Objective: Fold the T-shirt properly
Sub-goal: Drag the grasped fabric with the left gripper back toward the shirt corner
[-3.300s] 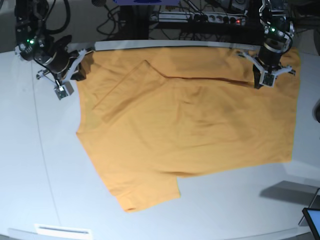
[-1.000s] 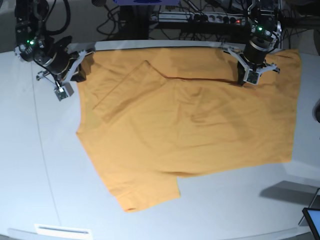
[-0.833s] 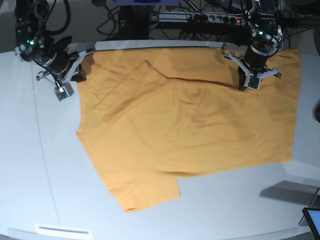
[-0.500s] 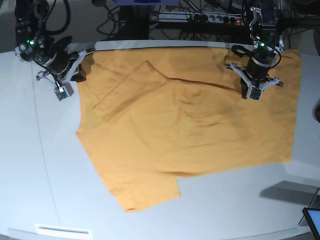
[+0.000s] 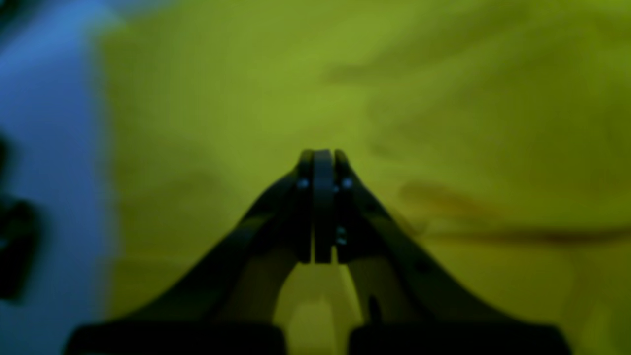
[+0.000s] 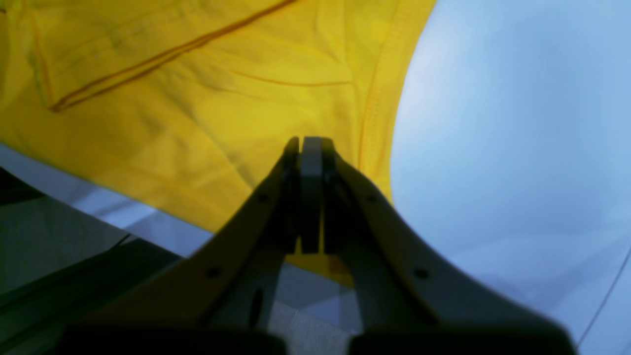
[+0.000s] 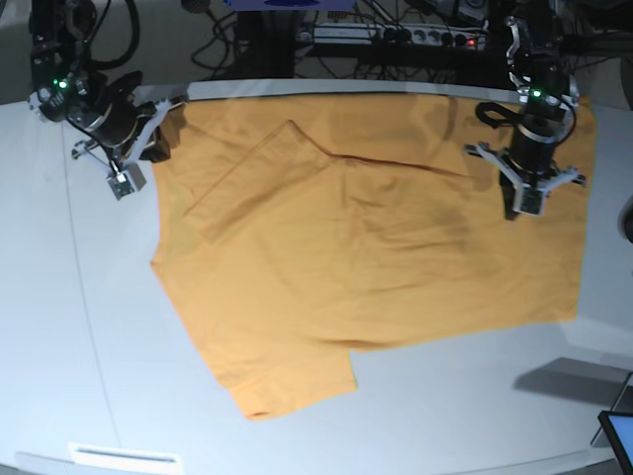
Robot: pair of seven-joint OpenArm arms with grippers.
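The orange-yellow T-shirt (image 7: 376, 247) lies spread flat over the pale table (image 7: 79, 327), with one sleeve flap (image 7: 252, 173) folded onto its upper left and the other sleeve (image 7: 287, 381) pointing to the front. My left gripper (image 7: 512, 211) is shut, its tip well above the shirt's right part. In the left wrist view its fingers (image 5: 323, 160) are pressed together over blurred fabric (image 5: 443, 98), nothing visibly pinched. My right gripper (image 7: 156, 148) is shut beside the shirt's back-left corner. From the right wrist its tip (image 6: 305, 143) hovers over the hem (image 6: 379, 98), holding nothing.
A power strip and cables (image 7: 415, 38) run behind the table's back edge. A dark screen corner (image 7: 621, 435) pokes in at the front right. A white label (image 7: 124, 457) sits at the front-left edge. Bare tabletop (image 6: 517, 123) lies beside the hem.
My left gripper has slid to the right and toward the front across the shirt, away from the back crease, staying shut. The right arm has not moved.
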